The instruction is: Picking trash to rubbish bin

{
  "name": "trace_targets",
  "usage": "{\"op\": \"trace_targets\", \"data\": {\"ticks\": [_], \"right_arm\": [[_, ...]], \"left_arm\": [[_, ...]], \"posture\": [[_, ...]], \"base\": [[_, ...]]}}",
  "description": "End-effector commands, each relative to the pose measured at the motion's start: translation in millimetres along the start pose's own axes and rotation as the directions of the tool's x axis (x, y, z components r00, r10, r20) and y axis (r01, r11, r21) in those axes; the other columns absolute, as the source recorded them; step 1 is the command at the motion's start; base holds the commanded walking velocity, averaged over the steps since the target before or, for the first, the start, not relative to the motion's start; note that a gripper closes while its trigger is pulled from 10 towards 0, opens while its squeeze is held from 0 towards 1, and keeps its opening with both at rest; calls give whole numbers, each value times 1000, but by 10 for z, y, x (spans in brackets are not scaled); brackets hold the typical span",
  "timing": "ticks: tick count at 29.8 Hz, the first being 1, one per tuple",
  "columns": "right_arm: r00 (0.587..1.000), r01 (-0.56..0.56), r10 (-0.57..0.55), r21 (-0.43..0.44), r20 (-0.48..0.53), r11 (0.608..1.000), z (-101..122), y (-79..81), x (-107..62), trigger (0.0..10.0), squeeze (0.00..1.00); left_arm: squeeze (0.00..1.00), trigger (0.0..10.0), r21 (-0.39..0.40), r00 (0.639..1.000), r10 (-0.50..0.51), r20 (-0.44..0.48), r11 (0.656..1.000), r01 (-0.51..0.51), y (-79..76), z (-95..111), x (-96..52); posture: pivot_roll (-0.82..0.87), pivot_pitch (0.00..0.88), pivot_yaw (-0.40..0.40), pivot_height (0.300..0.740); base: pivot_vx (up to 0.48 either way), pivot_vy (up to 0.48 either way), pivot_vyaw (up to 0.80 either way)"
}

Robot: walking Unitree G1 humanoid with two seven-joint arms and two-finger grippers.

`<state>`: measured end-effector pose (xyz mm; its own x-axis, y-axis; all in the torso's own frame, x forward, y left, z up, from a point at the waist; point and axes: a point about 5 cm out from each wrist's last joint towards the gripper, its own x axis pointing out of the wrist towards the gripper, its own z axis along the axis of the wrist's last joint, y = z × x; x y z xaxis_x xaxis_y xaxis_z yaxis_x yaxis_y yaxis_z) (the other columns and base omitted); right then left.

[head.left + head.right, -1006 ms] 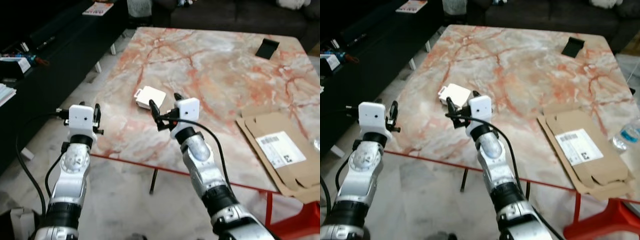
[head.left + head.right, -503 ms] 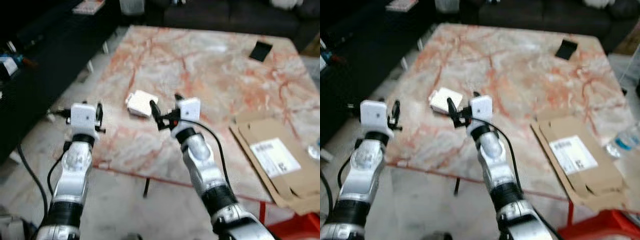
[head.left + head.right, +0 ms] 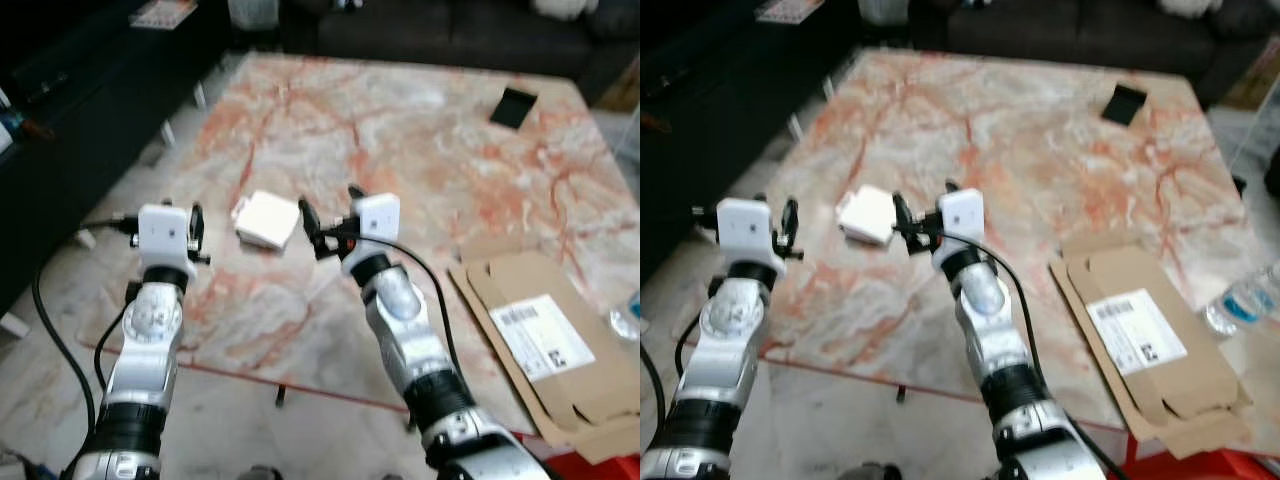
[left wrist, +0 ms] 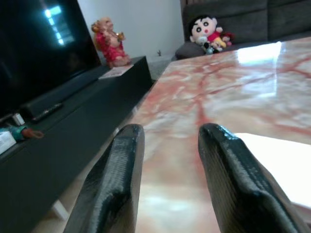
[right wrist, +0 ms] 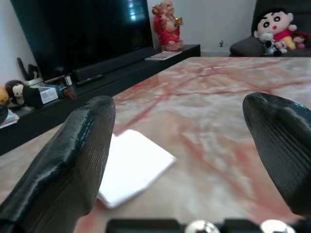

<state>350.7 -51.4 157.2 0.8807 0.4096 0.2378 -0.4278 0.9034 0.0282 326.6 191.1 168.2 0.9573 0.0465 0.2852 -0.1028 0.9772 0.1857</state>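
Note:
A small flat white box (image 3: 267,220) lies on the marble table (image 3: 420,140) near its left front corner. My right gripper (image 3: 330,213) hovers just to the right of it, a little above the tabletop, open wide with nothing between the fingers. In the right wrist view the white box (image 5: 131,165) lies close ahead, beside one finger (image 5: 73,155). My left gripper (image 3: 196,224) is held up at the table's left edge, left of the box, open and empty. The box's corner (image 4: 277,155) shows past the left fingers (image 4: 116,179).
A flattened cardboard box (image 3: 535,335) with a label lies on the table's right front. A black object (image 3: 513,106) sits at the far right. A water bottle (image 3: 1238,298) stands at the right edge. A black TV cabinet (image 3: 70,110) runs along the left, a dark sofa (image 3: 450,25) behind.
The whole picture has shifted because the camera moved nearer to the table. The white box now sits lower and further left, level with my right gripper's fingers. Both grippers stay open.

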Motion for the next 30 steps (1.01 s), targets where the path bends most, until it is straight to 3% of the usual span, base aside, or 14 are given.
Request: {"op": "trace_targets", "data": {"ticks": [1,25,30], "right_arm": [[1000,14,-14,7,-2,1000,-3,-32,-8,10000,0],[1000,19,-19,16,-3,1000,-18,-24,-7,10000,0],[1000,23,-23,16,-3,1000,-23,-36,-10,10000,0]], "left_arm": [[0,10000,8,1000,-19,10,1000,19,-49,29,11],[0,10000,11,1000,-22,10,1000,22,-61,33,42],[0,10000,10,1000,-17,-10,1000,17,-43,2,42]], "posture": [[140,164,-4,740],[141,159,3,740],[140,161,5,740]], "base": [[307,0,0],[305,0,0],[0,0,0]]}}
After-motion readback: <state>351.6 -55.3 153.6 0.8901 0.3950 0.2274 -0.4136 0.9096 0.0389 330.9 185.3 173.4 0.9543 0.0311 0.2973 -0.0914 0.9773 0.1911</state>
